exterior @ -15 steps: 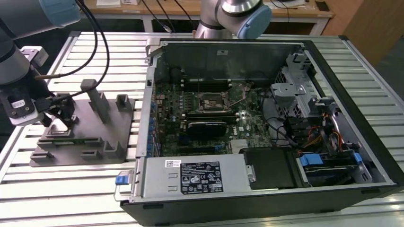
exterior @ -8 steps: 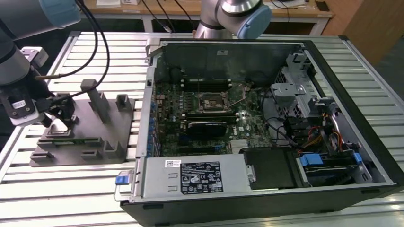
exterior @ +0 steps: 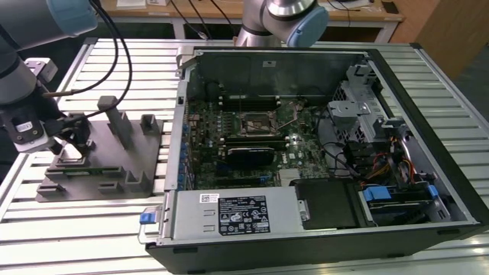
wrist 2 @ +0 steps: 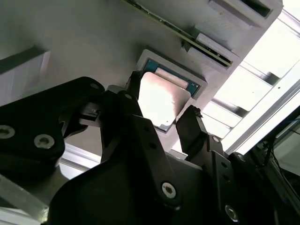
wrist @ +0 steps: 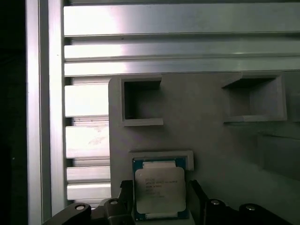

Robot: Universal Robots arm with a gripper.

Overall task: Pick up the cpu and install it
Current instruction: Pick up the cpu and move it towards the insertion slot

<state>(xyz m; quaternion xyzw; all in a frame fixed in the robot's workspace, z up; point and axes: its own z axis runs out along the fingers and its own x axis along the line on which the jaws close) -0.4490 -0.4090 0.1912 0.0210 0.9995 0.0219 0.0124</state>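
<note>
First wrist view is showing the hand straddling the cpu, fingers standing slightly apart beside its edges (pick-up step, I judge). The cpu is lying in the grey fixture's recess, awaiting an even squeeze.

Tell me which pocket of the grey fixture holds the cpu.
The pocket nearest the gripper holds the cpu; the two square pockets beyond it are empty.
</note>
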